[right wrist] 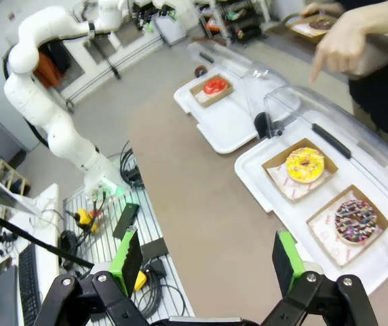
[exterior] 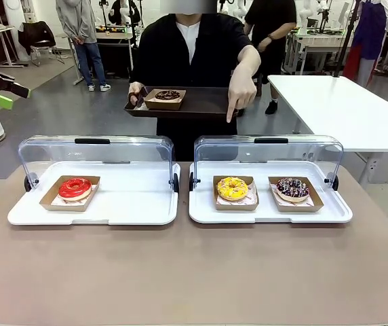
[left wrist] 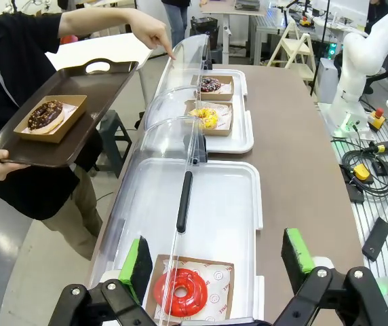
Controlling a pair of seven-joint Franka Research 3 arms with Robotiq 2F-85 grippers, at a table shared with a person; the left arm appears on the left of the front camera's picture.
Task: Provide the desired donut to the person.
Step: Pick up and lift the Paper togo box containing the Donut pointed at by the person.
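Selection step, I judge: person in a loose black shirt [exterior: 180,54], holding a dark brown serving tray [exterior: 207,102], points a hand [exterior: 241,92] down over the right white plastic tray with clear lid [exterior: 268,219], seemingly at its yellow-iced ring donut [exterior: 233,188]. The black, green-padded left gripper [left wrist: 216,239] and right gripper [right wrist: 206,239] hang empty, jaws apart. Next, the right one must descend onto that donut.

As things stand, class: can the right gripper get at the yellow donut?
Probably yes: the clear lid is raised at the far side, nothing covers the yellow donut, and the right gripper is open.
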